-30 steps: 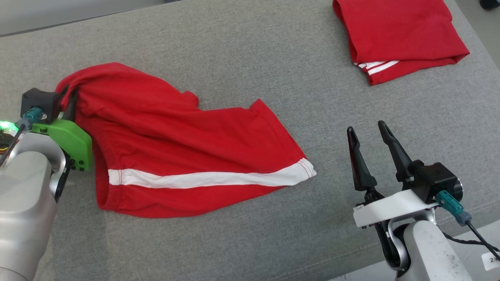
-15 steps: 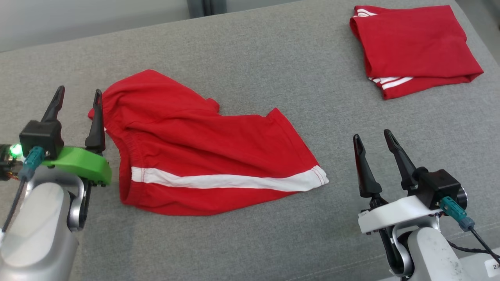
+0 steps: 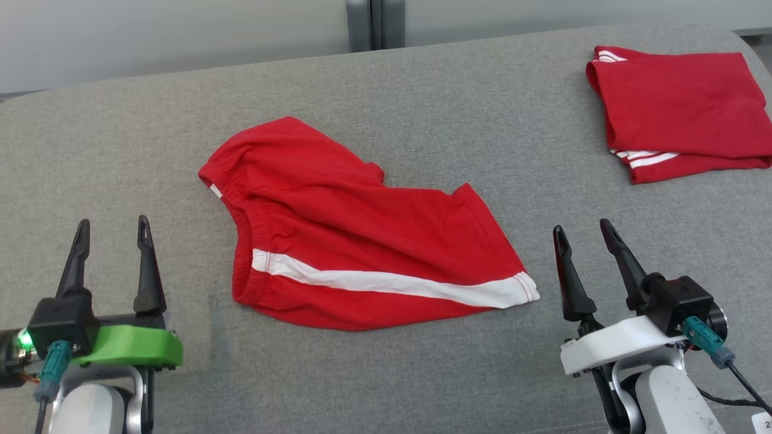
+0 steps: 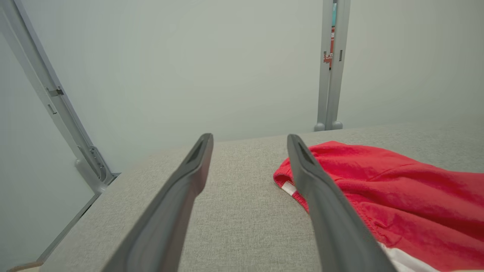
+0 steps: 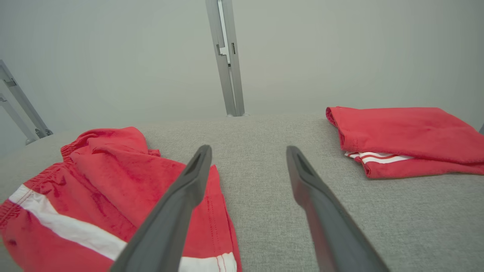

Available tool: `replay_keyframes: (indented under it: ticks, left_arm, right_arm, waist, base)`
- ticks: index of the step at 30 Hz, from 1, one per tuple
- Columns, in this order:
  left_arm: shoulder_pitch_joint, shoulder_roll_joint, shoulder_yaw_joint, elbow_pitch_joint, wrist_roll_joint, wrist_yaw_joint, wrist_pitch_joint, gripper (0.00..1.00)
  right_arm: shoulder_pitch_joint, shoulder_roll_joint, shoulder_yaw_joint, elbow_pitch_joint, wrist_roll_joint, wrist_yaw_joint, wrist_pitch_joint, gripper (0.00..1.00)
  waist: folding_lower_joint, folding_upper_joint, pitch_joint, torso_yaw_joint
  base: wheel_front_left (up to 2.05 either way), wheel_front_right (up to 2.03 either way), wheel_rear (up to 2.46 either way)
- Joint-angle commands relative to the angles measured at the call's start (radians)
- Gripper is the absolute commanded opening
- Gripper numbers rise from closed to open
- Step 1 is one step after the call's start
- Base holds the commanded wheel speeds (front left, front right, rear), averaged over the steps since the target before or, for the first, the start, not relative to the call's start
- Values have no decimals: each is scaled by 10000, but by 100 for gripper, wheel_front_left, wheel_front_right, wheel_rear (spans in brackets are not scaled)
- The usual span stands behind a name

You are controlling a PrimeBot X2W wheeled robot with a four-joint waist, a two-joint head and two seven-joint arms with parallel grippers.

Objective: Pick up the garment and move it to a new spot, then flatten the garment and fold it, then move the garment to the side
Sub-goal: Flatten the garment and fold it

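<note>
Left arm: the left gripper point(image 3: 113, 222) sits at the lower left of the head view, fingers pointing up that view, over the grey padded surface point(image 3: 422, 90) and apart from any cloth.
Left claw: its 2 fingers are spread wide with nothing between them; the left wrist view shows bare surface in the gap.
Right arm: the right gripper point(image 3: 581, 226) sits at the lower right, fingers pointing up and leaning slightly left.
Right claw: spread apart and empty; the right wrist view shows bare surface in the gap.
Garment: the garment point(image 3: 362, 241), red, lies loose and rumpled on the middle of the surface between the 2 grippers. Its waistband point(image 3: 256, 226) faces the left gripper. The hem end of its white stripe point(image 3: 392, 283) lies near the right gripper, not touching it.
Edges: the far edge of the surface runs below a pale wall point(image 3: 181, 36), with a grey post point(image 3: 371, 24) behind it. The folded garment point(image 3: 681, 108) lies at the far right, well apart. Its right side meets the picture's border, so its place against the surface's edge cannot be told.
Open room: bare surface lies left of the garment, in front of it, beyond it, and between it and the folded garment.
Count: 2 grippers with 2 fingers each; 2 red garments, 1 loose and 1 folded; 1 broad white stripe on the loose one.
</note>
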Motion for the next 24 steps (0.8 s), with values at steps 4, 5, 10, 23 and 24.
replay_keyframes:
  ticks: [4,5,10,23,24]
  left_arm:
    - [825,-383,609,-220,350,-111,-28,100]
    - [983,-457,721,-246,396,-165,-28,100]
    - [1494,-772,1115,-169,693,-432,-28,100]
    - [1760,-1309,1680,-100,1265,-954,-29,100]
    - [1717,-1320,1702,-84,1300,-995,-29,100]
  right_arm:
    - [201,-87,97,115,9,-9,-27,100]
    - [241,-97,111,144,14,-9,-27,100]
    - [327,-138,99,219,31,-9,-27,100]
    - [449,-126,141,345,1,-9,-27,100]
    - [444,-125,136,340,-5,-9,-27,100]
  waist:
    - [0,-1,-324,258]
    - [0,-1,-375,278]
    - [0,-1,-534,343]
    - [0,-1,-673,302]
    - [0,-1,-667,303]
  base:
    - [0,0,0]
    - [0,0,0]
    - [0,0,0]
    - [0,0,0]
    - [0,0,0]
